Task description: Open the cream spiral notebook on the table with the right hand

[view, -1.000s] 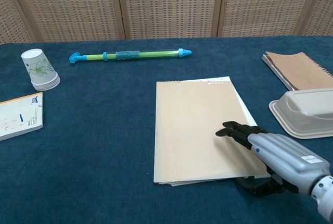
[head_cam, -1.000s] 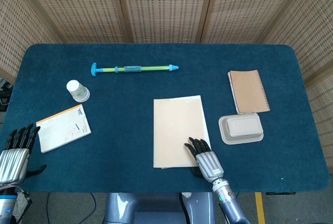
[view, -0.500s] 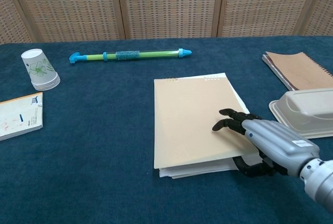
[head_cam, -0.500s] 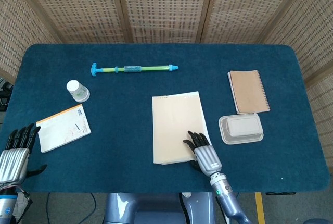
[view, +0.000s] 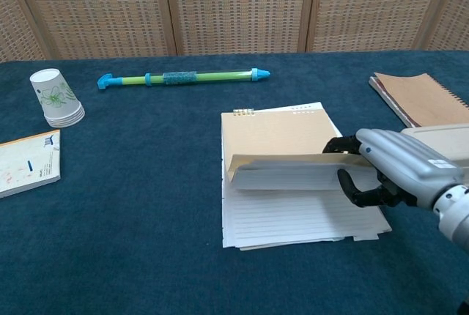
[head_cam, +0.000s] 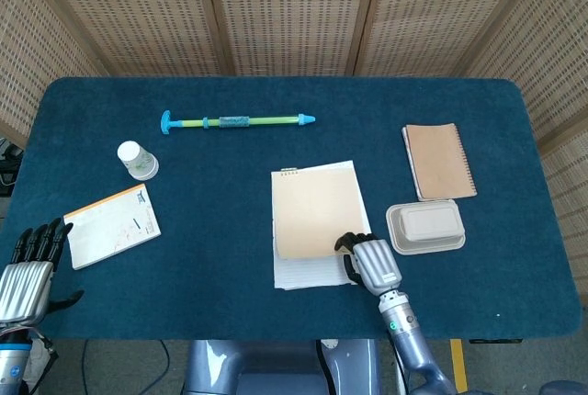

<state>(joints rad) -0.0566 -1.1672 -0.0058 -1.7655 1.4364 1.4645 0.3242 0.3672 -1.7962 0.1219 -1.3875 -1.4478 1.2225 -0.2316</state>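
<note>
The cream spiral notebook (head_cam: 315, 211) lies mid-table, spiral edge at the far side. Its cover (view: 282, 139) is raised off the near edge and tilts up toward the far side. Beneath it the lined pages (view: 293, 216) show. My right hand (view: 392, 165) grips the cover's near right corner, thumb under it and fingers on top; in the head view this hand (head_cam: 372, 265) sits at the notebook's lower right. My left hand (head_cam: 28, 271) hovers at the table's near left corner, fingers apart, holding nothing.
A white lidded container (head_cam: 425, 227) stands just right of my right hand, with a brown notebook (head_cam: 439, 161) behind it. A blue-green tube (head_cam: 237, 121) lies at the back. A paper cup (head_cam: 137, 160) and an orange-edged notepad (head_cam: 112, 225) are at the left.
My right hand has taken hold of the cover's near edge and lifted it up and away. The lined pages have come into sight. The left hand has stayed still.
</note>
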